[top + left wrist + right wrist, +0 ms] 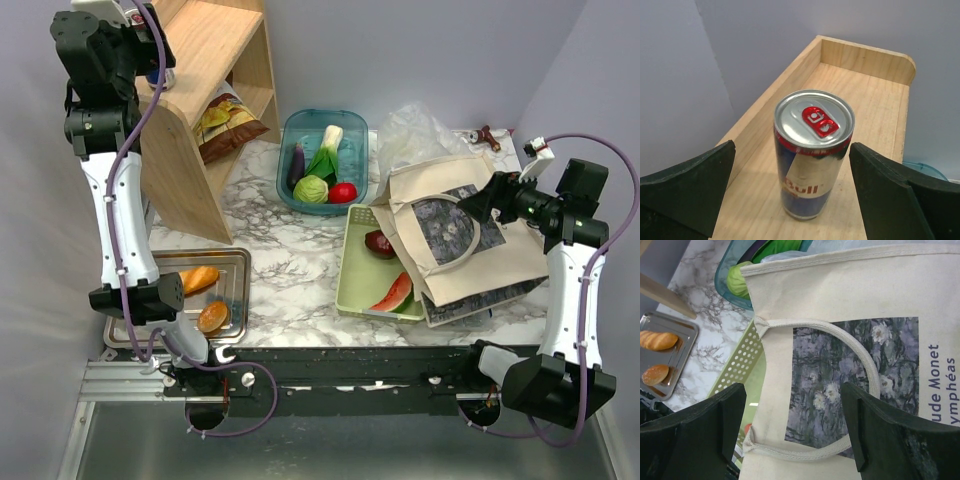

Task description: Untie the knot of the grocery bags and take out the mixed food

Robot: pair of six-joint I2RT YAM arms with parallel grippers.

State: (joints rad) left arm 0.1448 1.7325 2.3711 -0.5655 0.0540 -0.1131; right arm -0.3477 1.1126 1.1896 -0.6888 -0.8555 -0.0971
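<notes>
1. The left gripper (792, 144) is held with fingers spread either side of the upright blue-silver can (812, 160) on the wooden shelf (875, 100), gaps showing.
2. Bread rolls (200, 278) are laid on a metal tray (235, 262).
3. A crumpled grocery bag (410, 130) is seen behind the canvas tote (500, 250).
4. The right gripper (792, 387) is held over the tote, fingers spread.

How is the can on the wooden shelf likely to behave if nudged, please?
The can stands tall and narrow, so it would probably tip, then roll. Its glossy wall is likely slippery. Unopened, it probably has weight.

Left claw (792, 150) and right claw (793, 390) agape
</notes>
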